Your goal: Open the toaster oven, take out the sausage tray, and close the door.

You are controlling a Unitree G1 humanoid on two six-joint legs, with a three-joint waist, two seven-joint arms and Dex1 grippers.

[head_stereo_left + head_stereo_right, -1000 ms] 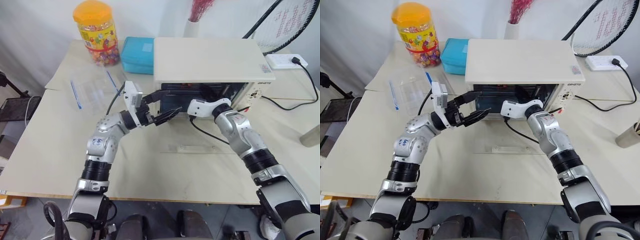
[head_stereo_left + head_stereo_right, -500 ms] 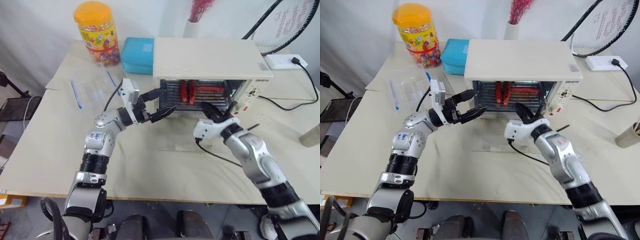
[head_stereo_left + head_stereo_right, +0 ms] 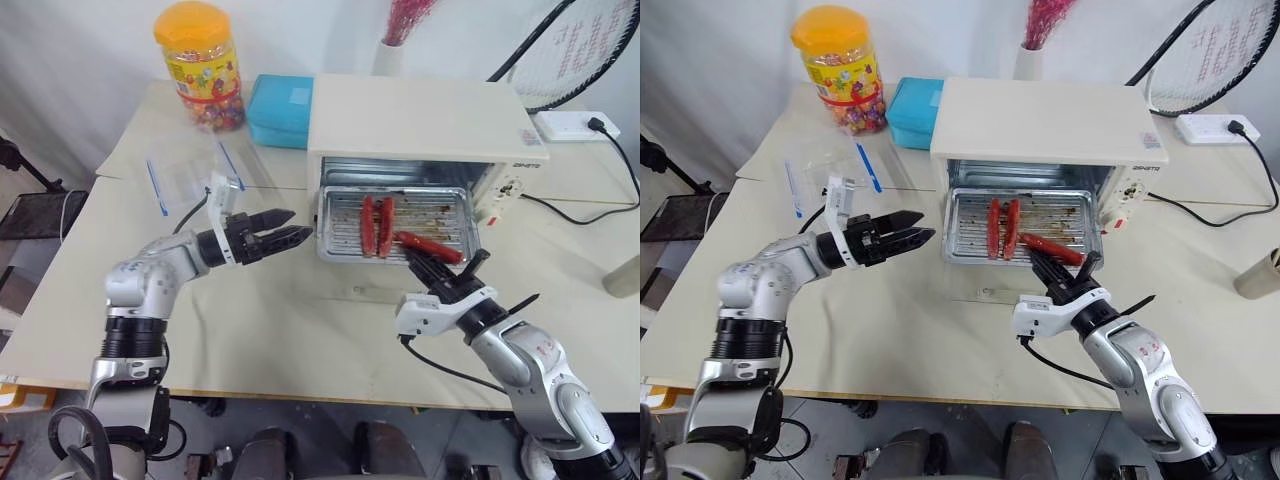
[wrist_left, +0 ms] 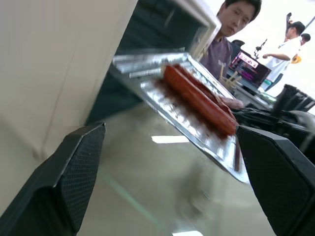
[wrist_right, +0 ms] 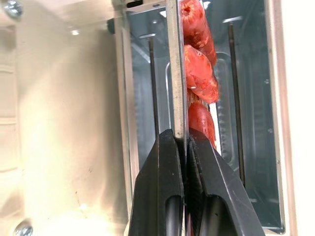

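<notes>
Head view: we see sausage tray (image 3: 395,225) half out of toaster oven (image 3: 420,125), right gripper (image 3: 428,267) clamped on its front rim. Left gripper (image 3: 285,232) spread beside tray.
Left wrist: fingers (image 4: 74,172) apart.
Right wrist: fingers (image 5: 165,187) pinch rim.

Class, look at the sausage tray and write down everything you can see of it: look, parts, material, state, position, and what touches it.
The sausage tray is a shallow rectangular pan of shiny silver metal with rounded corners, a raised rim and a ridged, greasy base. It carries three red sausages: two side by side lengthwise, one slanted near the front. It sits roughly level, pulled partly out of the toaster oven, above the lowered glass door. The right gripper is shut on its front rim.
</notes>
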